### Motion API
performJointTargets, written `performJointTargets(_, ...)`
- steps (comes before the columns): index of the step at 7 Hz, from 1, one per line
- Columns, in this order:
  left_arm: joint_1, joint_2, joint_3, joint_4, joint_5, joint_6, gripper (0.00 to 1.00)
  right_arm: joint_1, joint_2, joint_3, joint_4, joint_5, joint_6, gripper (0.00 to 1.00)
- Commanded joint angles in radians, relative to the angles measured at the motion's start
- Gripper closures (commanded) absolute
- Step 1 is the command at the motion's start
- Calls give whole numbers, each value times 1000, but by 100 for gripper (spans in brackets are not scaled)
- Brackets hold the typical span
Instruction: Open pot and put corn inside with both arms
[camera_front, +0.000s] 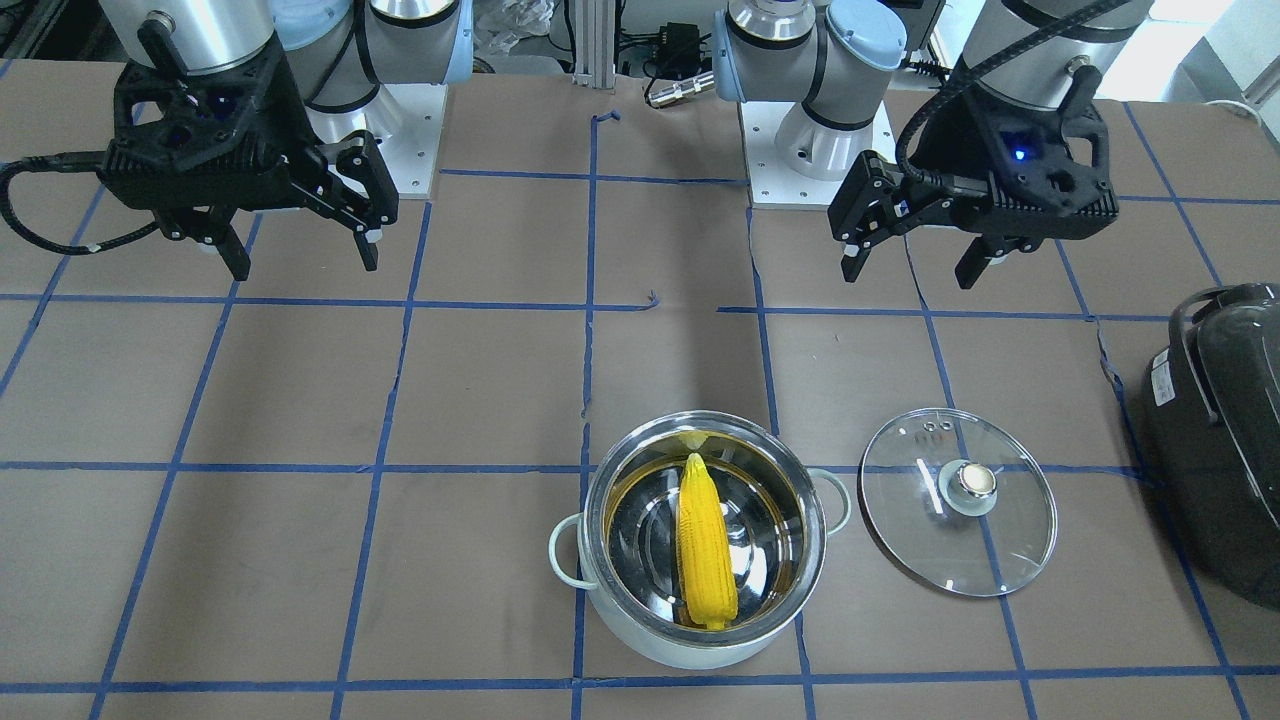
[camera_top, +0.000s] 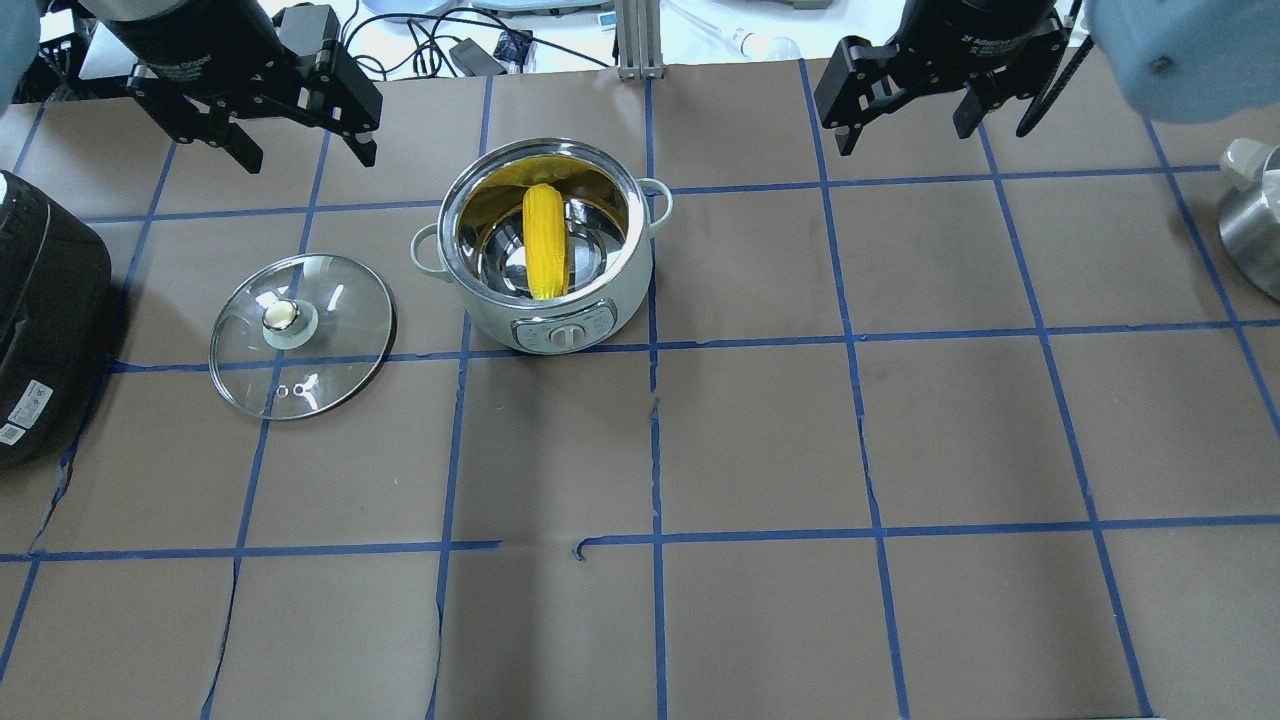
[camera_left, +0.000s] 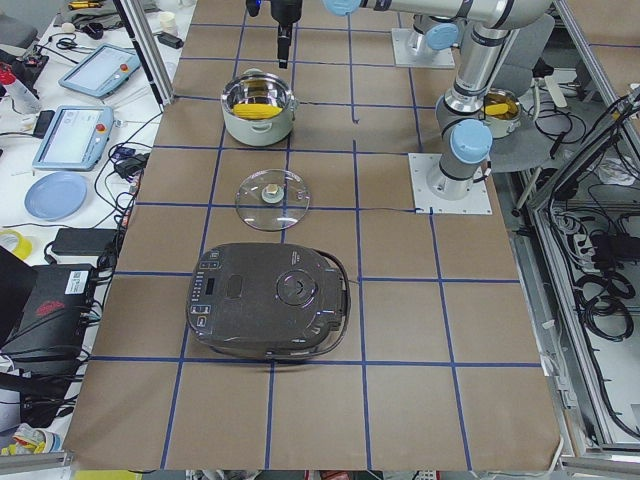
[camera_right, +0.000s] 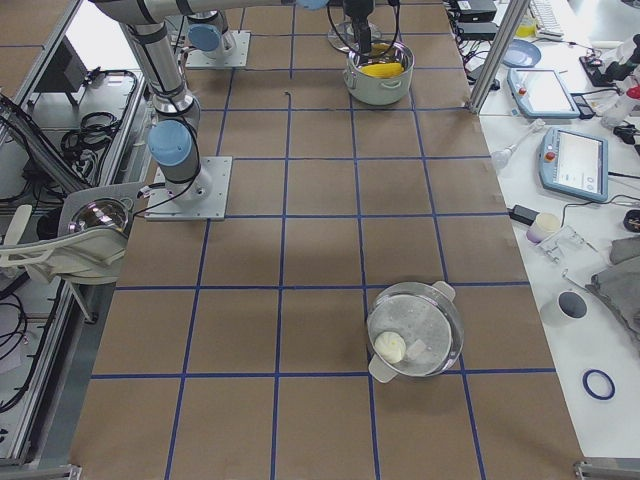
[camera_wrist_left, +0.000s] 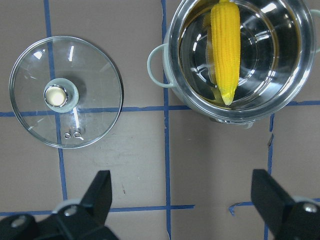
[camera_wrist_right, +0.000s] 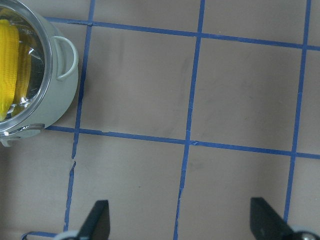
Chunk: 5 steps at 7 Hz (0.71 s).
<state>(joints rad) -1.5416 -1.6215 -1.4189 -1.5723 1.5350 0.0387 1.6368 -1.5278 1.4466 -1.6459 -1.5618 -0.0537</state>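
The pot stands open at the far left-middle of the table, its mint-white wall and two loop handles showing. The corn lies inside it, leaning on the steel wall; it also shows in the front view and the left wrist view. The glass lid lies flat on the table beside the pot, knob up. My left gripper is open and empty, raised behind the lid and pot. My right gripper is open and empty, raised well to the pot's right.
A large black appliance sits at the table's left edge, next to the lid. A second steel pot stands at the right edge. Brown paper with blue tape lines covers the table.
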Motion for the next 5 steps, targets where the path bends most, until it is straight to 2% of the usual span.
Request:
performJointTargets(1, 1, 0, 0, 0, 2, 1, 0, 0, 0, 0, 2, -1, 0, 0)
performJointTargets(5, 1, 0, -2, 0, -7, 1, 0, 0, 0, 0, 2, 0, 0, 0)
